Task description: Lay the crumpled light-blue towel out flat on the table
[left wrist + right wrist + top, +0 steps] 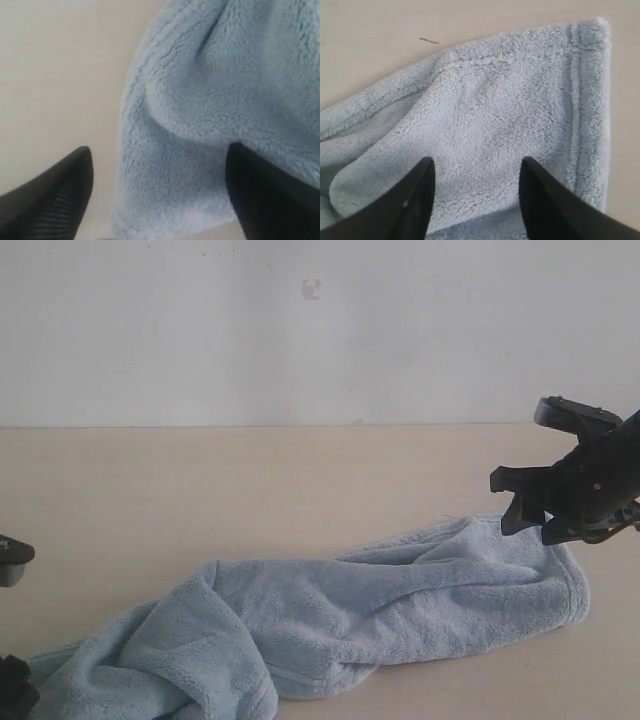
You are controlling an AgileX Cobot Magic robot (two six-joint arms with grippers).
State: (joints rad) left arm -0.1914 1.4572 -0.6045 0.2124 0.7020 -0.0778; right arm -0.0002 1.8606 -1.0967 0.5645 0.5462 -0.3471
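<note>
Left end effector (159, 160) released over the crumpled towel (350, 610), right end effector (476, 170) released above its hemmed end, beige desk (200, 490)

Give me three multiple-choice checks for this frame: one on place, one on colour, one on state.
1. The right claw is: A over the towel's right end; B over its left end; C over its middle.
2. The towel is: A red; B light blue; C green.
3. The towel lies: A spread flat; B neatly folded; C bunched in a long strip.
Key: A, the hemmed end shows beneath its open fingers; B, pale blue in every view; C, folds run its length.
</note>
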